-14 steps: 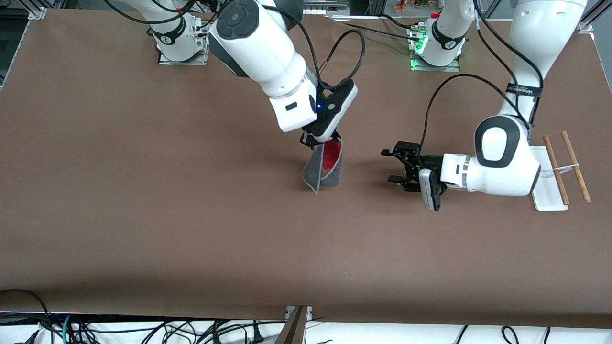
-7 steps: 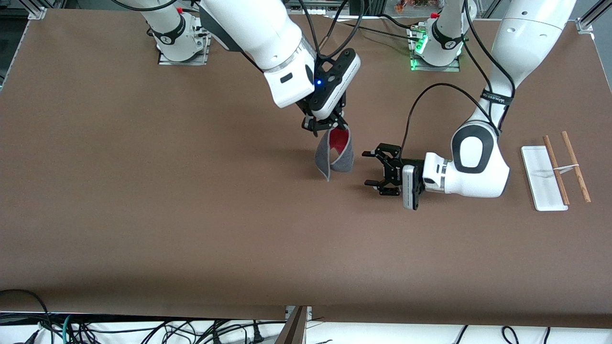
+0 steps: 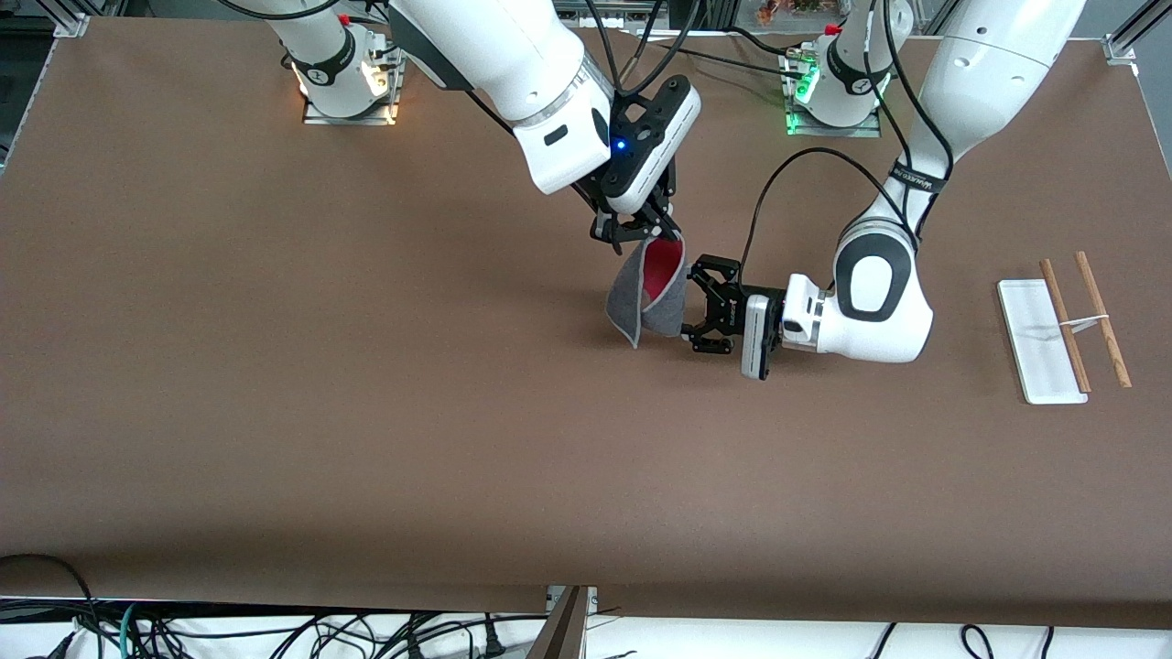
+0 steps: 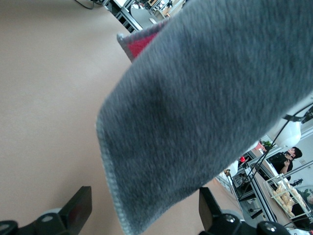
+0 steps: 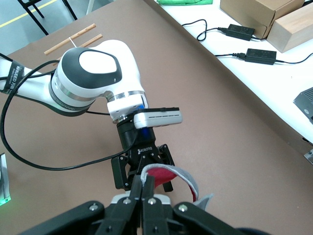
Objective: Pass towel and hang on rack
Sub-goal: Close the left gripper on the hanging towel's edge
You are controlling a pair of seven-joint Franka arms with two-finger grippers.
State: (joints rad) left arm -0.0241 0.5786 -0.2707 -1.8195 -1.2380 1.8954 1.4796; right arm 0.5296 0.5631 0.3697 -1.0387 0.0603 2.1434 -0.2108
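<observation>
Above the middle of the brown desk (image 3: 275, 412), the right end effector (image 3: 632, 229) pinches the top edge of the towel (image 3: 648, 297), which hangs folded in the air, its dark grey fuzzy side out and its red reverse showing inside the fold. The left end effector (image 3: 698, 307) reaches in level from the left arm's end of the desk, its fingers (image 3: 703, 273) spread wide on either side of the cloth's lower part without closing on it. Seen from the left wrist, the grey towel (image 4: 205, 112) with its light trim fills most of the picture, hanging between the two dark fingertips (image 4: 80, 213). Seen from the right wrist, the right end effector's closed tips (image 5: 143, 193) grip the cloth's rim (image 5: 168, 178), with the left end effector (image 5: 142, 171) just below it. The rack (image 3: 1044, 339) lies on the desk toward the left arm's end, well apart from both end effectors, its white base flat and its two wooden rods (image 3: 1103, 316) beside it, joined by a thin white crosspiece.
</observation>
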